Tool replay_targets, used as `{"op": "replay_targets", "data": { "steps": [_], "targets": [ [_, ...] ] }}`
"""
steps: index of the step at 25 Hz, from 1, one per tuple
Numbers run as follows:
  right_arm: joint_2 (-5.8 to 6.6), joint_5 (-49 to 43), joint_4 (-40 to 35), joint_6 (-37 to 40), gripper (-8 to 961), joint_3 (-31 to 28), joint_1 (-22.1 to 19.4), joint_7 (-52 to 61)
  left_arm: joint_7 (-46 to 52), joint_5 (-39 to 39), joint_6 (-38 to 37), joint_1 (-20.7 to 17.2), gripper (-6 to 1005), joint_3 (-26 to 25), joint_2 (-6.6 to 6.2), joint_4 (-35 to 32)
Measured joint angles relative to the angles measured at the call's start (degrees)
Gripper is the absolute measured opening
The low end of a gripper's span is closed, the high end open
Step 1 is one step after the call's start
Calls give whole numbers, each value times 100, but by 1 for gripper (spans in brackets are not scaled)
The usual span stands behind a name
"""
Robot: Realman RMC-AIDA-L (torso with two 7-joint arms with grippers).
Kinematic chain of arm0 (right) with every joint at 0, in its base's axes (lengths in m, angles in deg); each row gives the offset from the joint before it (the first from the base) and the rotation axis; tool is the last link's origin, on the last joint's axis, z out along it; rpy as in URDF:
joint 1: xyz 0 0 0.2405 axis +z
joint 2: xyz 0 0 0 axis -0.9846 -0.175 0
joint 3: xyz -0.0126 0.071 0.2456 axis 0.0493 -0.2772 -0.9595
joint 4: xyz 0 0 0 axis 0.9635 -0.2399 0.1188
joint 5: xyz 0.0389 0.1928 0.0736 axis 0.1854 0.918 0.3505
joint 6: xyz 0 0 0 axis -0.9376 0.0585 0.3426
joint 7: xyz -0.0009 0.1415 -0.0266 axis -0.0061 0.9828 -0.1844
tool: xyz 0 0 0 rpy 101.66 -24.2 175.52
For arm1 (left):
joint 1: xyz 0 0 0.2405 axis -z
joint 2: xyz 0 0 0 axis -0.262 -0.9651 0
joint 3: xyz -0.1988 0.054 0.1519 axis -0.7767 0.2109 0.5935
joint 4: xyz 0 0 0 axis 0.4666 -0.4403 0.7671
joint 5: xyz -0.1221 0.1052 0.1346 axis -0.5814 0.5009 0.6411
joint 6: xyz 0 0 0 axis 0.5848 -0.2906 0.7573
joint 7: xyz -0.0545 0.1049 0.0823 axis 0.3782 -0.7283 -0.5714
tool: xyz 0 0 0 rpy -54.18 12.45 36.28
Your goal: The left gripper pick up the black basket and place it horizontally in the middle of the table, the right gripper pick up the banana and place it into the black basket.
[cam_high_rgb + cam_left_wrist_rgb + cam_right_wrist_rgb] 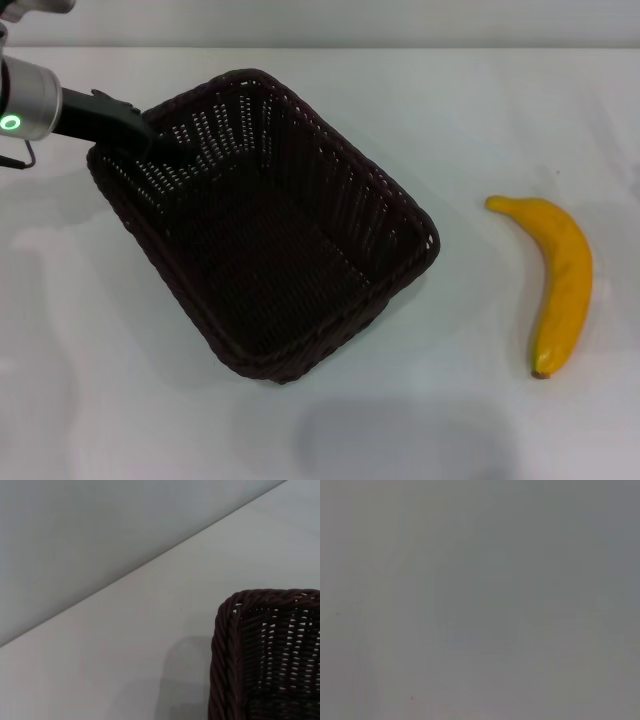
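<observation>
The black basket [262, 225] sits at an angle on the white table [90, 400], left of centre in the head view. My left gripper [150, 138] reaches in from the far left and lies over the basket's far-left rim, black against the dark weave. The left wrist view shows one braided corner of the basket [235, 645] close by. The banana [558, 280] lies on the table at the right, well apart from the basket, its dark tip towards me. My right gripper is out of view; the right wrist view shows only a blank grey surface.
The table's far edge [400, 47] runs along the top of the head view, with a grey wall behind it. A soft shadow [400, 440] lies on the table in front of the basket.
</observation>
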Motion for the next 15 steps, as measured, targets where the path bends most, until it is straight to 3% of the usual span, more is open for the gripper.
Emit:
{"op": "replay_targets", "data": {
  "steps": [5,15],
  "targets": [
    [0,0,0,-6,857,0,-13,62,145,56,113,24,748,4,2,-44],
    [0,0,-9,-9,856,-49,-35,140,658,373,758,152,437,65,-50,-196]
  ]
}}
